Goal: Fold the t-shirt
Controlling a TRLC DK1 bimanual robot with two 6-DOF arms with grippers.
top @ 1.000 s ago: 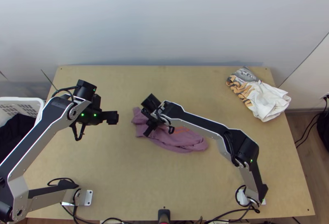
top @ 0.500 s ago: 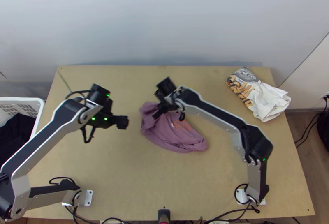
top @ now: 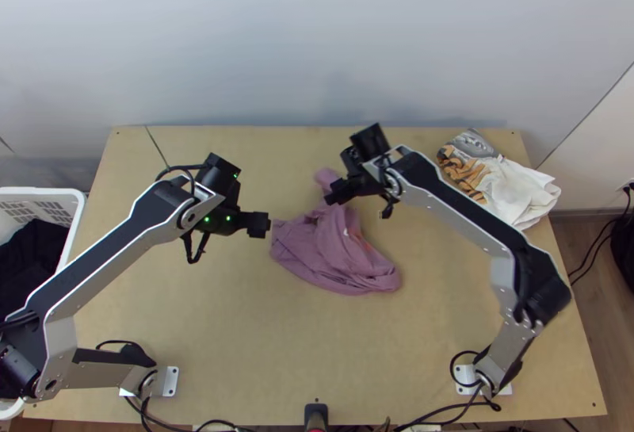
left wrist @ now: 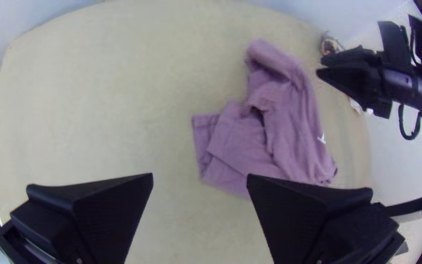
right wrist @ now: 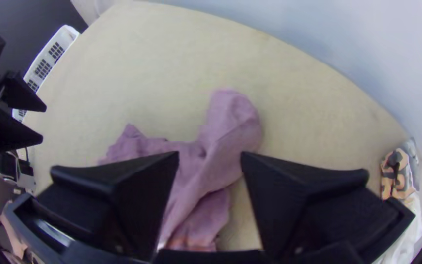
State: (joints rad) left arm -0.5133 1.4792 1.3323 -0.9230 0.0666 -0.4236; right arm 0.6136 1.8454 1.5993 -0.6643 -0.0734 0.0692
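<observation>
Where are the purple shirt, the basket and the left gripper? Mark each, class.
Purple shirt (top: 333,254): top view, middle of its crumpled body.
Basket (top: 43,191): top view, its white far rim.
Left gripper (left wrist: 200,176): left wrist view, midway between its jaws' tips.

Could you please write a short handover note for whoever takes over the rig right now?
Left end effector: open, empty, beside the t-shirt.
Right end effector: open, by the t-shirt's far end, gripping no cloth.
T-shirt: purple, bunched mid-table, one part pointing toward the table's far edge.
Nearby: white printed cloth, far right corner; white basket, left.
Done: no neat fold yet.
Left to do: probably spread it flat, then fold.
</observation>
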